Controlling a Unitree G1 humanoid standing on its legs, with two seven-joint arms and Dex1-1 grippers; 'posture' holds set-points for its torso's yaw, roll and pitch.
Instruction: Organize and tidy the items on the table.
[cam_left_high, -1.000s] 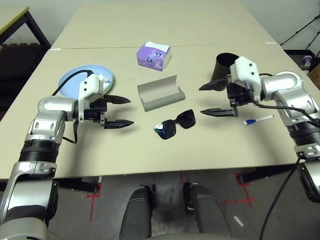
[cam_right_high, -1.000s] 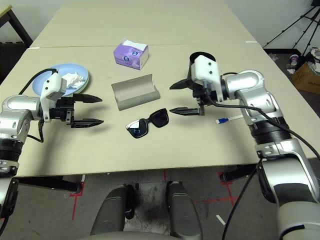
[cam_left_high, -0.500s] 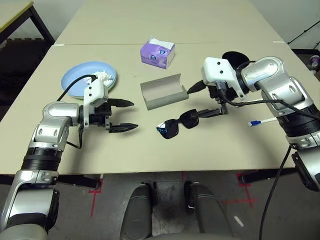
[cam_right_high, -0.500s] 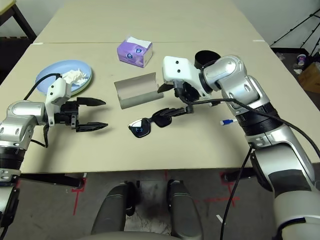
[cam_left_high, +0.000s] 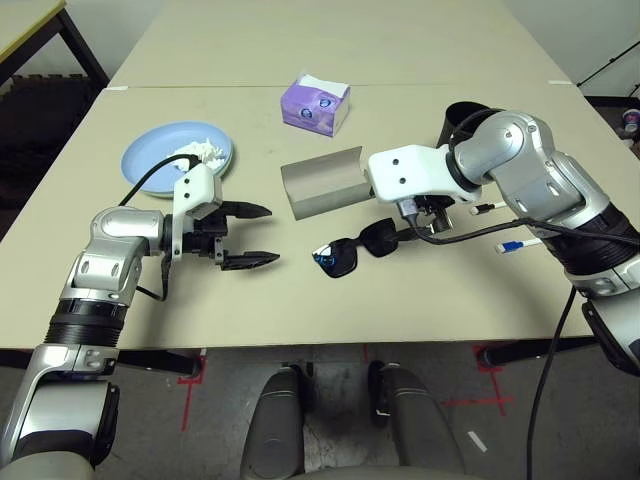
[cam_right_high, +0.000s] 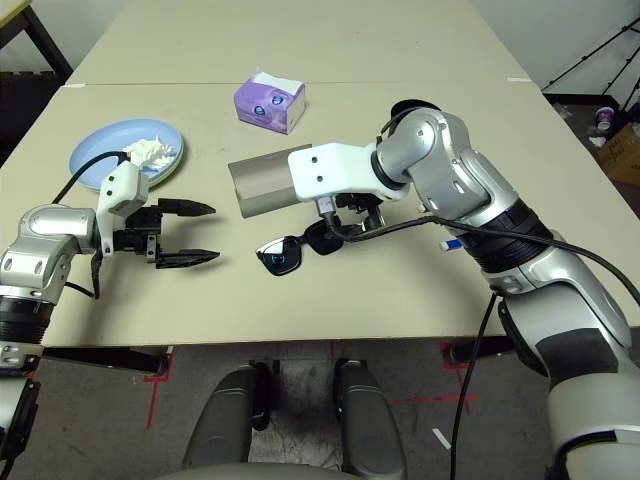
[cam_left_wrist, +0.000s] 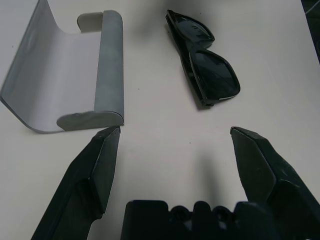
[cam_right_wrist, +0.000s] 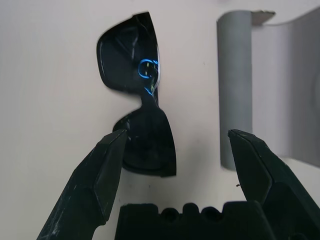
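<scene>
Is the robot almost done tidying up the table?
Not really. Done: the tissue lies on the blue plate. In hand: the open right claw hovers over the black sunglasses, gripping nothing yet; the left claw waits open. Left: the sunglasses go into the open grey case, and the pens need gathering.

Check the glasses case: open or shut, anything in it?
Open and empty. The glasses case lies as a bare grey trough on the table, its inside showing in the left wrist view, and the sunglasses lie beside it.
</scene>
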